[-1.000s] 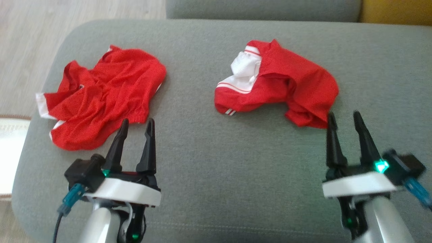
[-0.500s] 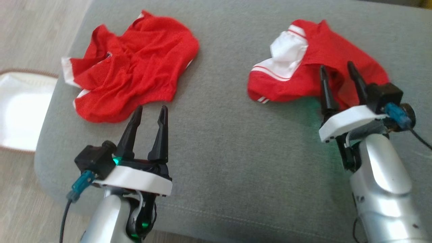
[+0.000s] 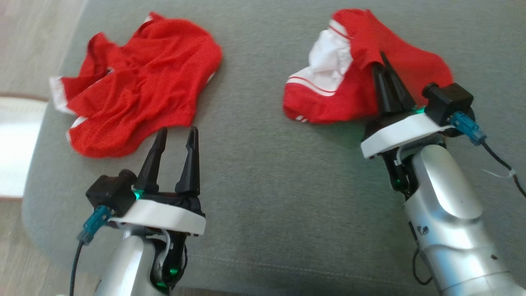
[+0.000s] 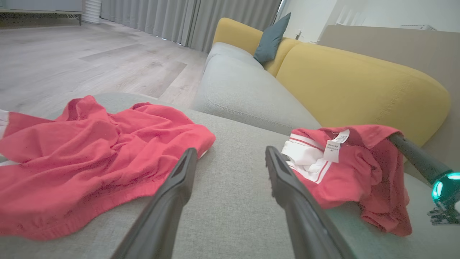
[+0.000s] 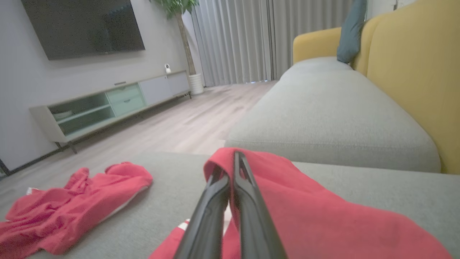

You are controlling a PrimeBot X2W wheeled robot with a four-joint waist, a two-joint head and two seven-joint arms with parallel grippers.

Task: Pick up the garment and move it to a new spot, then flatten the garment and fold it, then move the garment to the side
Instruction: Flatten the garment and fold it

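Between the closed tips of the right gripper (image 3: 381, 58) a raised ridge of the garment (image 3: 427, 70) is pinched. In the right wrist view the two dark fingers are pressed together with red cloth draped over their ends (image 5: 234, 158), though how many layers they hold I cannot say for sure, perhaps only one fold. The garment lies on the right part of the grey cushion (image 3: 263, 172), and its long axis runs almost across the head view. Its white panel (image 3: 328, 57) and the striped hem point to the robot's left, and the crumpled red end points to the right. The cloth is a thin red knit, soft and wrinkled, with narrow white stripes, and a small paper-like label (image 4: 336, 145) stands at the neck. The left gripper (image 3: 177, 130) hangs with its fingers wide apart and holds nothing, just below the edge of the second red garment (image 3: 139, 90), which is spread flatter on the left part of the same cushion. The cushion has a coarse woven surface and rounded corners, and a yellow sofa (image 4: 359, 82) stands behind it. Half a second ago the right fingers were apart above the cloth; now they have shut on it.
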